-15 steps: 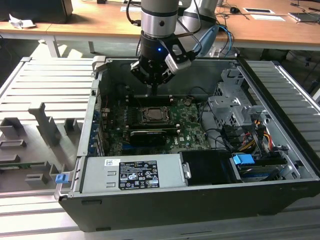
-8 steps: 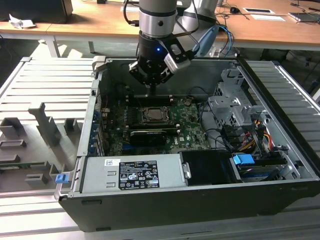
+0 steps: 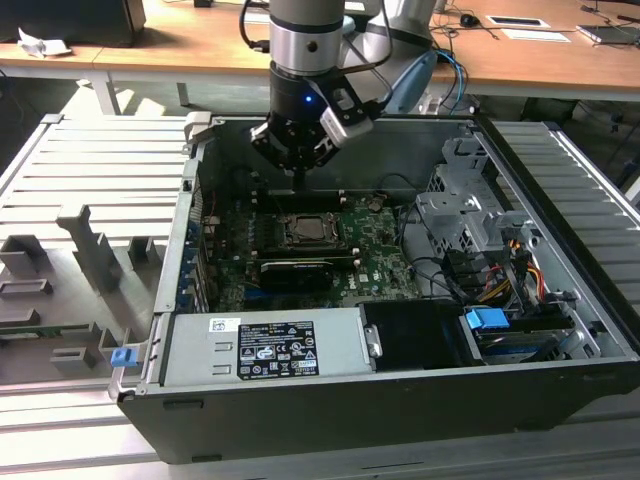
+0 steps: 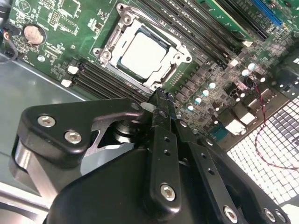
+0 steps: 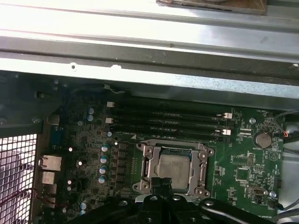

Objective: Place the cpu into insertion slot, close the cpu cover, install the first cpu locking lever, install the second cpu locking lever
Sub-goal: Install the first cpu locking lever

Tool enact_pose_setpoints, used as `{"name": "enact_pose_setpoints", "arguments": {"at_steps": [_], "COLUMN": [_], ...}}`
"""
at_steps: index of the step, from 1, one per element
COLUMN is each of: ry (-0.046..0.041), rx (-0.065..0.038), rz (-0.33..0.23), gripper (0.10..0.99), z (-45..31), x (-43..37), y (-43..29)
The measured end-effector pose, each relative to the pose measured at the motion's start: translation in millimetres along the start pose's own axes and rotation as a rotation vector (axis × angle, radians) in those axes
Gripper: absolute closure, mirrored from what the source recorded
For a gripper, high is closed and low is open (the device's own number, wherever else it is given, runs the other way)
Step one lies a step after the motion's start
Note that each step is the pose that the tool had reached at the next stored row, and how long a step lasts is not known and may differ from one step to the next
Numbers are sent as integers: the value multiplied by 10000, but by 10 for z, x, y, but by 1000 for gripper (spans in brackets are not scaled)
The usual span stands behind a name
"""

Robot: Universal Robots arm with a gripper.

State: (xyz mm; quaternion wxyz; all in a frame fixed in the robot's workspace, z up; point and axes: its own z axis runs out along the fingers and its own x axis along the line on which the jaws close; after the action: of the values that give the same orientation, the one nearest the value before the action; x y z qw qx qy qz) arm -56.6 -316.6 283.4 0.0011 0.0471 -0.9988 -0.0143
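The gripper (image 3: 300, 172) hangs inside the open computer case (image 3: 560, 300), above the green circuit board (image 3: 375, 255) and just to the far side of the socket. In the second wrist view its fingers (image 4: 161, 100) are drawn together into a narrow point with nothing visible between them, so it appears closed and empty. The insertion slot (image 4: 142, 51) lies straight ahead of and below those tips, close but apart from them; in the first wrist view the same socket (image 5: 174, 165) sits just beyond the fingertips. The cpu (image 4: 141, 52) already rests in the slot, its pale square face showing flat and level. The cpu cover (image 4: 175, 58), a silvery frame, lies down around the chip and leaves the face open through its middle. A thin wire lever (image 4: 135, 11) runs along one edge of the frame; whether it is hooked home I cannot tell. Outward from the socket, long black memory slots (image 5: 168, 122) run along one side of it, parallel to that edge, nearest the fingers in the second wrist view. In the exterior view a grey power supply box (image 3: 265, 345) fills the near wall and a drive cage with coloured cables (image 3: 490, 270) stands to the exterior view's right, both well apart from the gripper. Nothing stands between fingertips and socket.
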Motion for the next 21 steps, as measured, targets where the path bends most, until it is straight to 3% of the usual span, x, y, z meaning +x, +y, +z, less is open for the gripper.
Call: {"name": "enact_pose_setpoints", "arguments": {"at_steps": [8, 14, 18, 21], "ry": [0, -6, -8, -5], "rx": [1, 2, -1, 2], "rz": [1, 165, 168, 167], "gripper": [980, 980, 980, 980], "z": [18, 40, 69, 93], "x": [88, 111, 225, 243], "y": [5, -1, 9, 9]}}
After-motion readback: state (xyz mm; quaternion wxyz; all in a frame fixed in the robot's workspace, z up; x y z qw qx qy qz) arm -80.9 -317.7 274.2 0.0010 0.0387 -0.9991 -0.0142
